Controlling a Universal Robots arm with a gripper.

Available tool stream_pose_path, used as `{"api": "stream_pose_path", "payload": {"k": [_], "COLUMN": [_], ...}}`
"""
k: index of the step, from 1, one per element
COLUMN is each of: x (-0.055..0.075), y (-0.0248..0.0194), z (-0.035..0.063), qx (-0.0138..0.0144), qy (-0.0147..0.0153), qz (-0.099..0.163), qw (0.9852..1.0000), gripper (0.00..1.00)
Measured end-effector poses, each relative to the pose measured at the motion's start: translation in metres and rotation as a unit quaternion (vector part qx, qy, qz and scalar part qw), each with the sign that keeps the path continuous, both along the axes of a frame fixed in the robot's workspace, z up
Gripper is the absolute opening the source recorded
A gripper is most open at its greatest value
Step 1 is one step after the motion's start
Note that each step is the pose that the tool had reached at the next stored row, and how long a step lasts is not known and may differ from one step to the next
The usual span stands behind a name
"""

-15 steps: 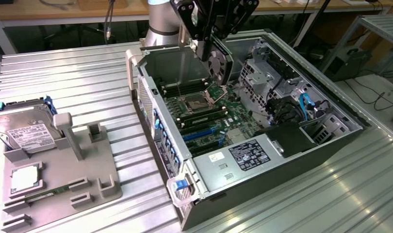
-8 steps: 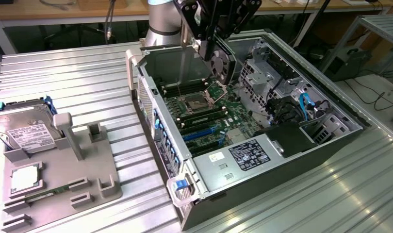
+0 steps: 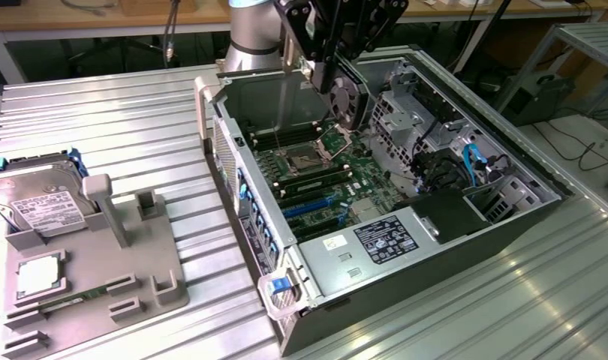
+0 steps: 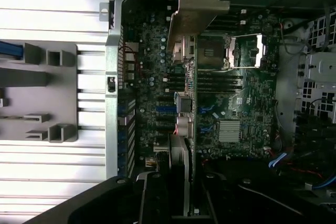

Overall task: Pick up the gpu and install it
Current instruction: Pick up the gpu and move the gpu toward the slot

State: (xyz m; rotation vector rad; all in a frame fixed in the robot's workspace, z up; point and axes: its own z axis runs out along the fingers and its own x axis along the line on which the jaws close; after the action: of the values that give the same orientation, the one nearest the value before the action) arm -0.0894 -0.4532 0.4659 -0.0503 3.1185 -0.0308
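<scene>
Okay, the black two-finger gripper [image 3: 329, 75] is clamped on the gpu [image 3: 351, 101], a thin flat green circuit card with a black round fan shroud and a silver metal end bracket. The jaws are closed on one end of the card, which hangs below them.

The gpu is in the air inside the open black and silver computer case [image 3: 504, 225], above the green motherboard [image 3: 329, 180]. As far as I can tell it is not seated in any slot. In the wrist view the gpu [image 4: 192, 103] shows edge-on, with the bracket at the end away from the gripper [image 4: 186, 184].

The case lies on its side on the ribbed metal bench [image 3: 103, 112]. A grey plastic parts holder [image 3: 133, 255] sits by the bench's edge at the exterior view's left, with a boxy silver hard drive with a white label [image 3: 39, 206] at its end.

Handling, my guess: light and stiff, but fragile, with bare components, fan blades and edge contacts. Hold it by the bare board edges or the bracket, never by the fan or contacts.
</scene>
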Motion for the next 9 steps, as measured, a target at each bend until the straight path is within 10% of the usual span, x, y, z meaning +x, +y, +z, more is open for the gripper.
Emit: {"api": "stream_pose_path", "payload": {"k": [9], "x": [0.0079], "y": [0.0], "z": [0.0], "qx": [0.0], "qy": [0.0], "qz": [0.0], "qw": [1.0], "gripper": [0.28]}}
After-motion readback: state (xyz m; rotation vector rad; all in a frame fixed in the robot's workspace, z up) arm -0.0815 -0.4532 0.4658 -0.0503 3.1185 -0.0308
